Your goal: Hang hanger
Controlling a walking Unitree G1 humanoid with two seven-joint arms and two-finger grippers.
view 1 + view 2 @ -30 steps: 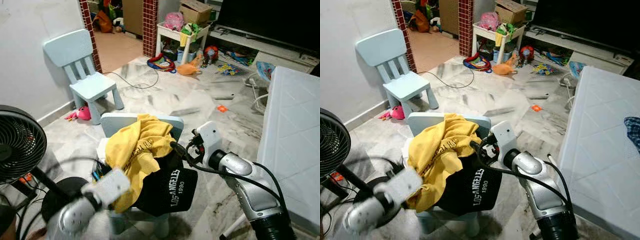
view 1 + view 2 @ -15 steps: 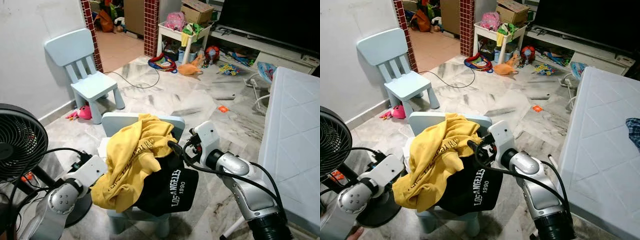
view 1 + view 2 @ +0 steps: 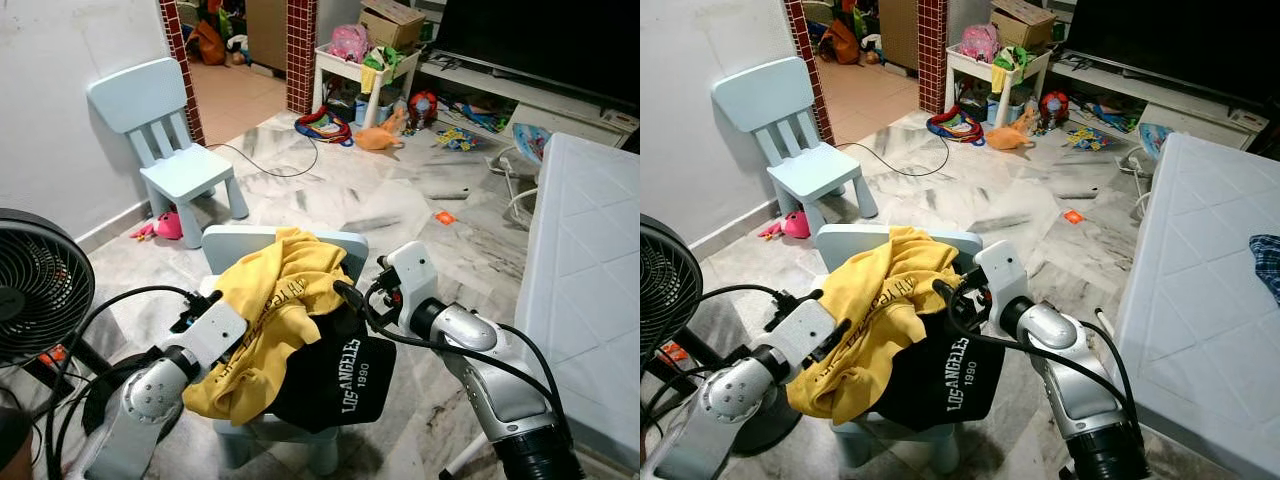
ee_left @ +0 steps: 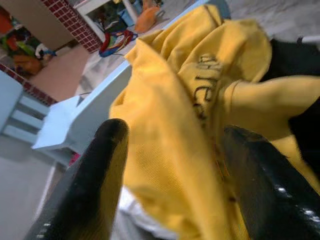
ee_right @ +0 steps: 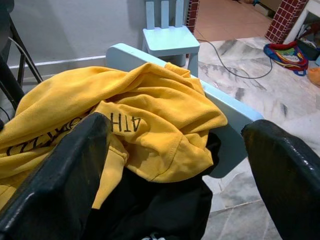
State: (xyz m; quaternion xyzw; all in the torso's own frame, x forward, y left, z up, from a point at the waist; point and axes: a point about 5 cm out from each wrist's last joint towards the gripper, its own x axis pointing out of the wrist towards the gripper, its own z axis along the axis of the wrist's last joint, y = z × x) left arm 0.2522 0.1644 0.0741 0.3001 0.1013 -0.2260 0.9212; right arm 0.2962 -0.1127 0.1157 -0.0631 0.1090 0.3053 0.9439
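Observation:
A yellow shirt (image 3: 275, 300) and a black "Los Angeles" shirt (image 3: 335, 375) lie heaped over a small pale-blue chair (image 3: 228, 243) right before me. No hanger can be made out. My left gripper (image 4: 172, 165) is at the yellow shirt's left side, open, its fingers (image 4: 95, 185) spread wide around a fold of the yellow cloth. My right gripper (image 5: 175, 165) hovers at the right end of the chair back, open, looking across both shirts without touching them. In the left eye view its fingertips (image 3: 347, 296) sit just above the black shirt.
A second blue chair (image 3: 165, 130) stands by the wall at the back left. A black fan (image 3: 30, 285) with its cable is close on my left. A white padded surface (image 3: 590, 270) runs along the right. Toys and a white shelf (image 3: 365, 65) lie beyond on the marble floor.
My left arm swung out to the left, then came back in against the yellow shirt's side. The right arm has hardly moved.

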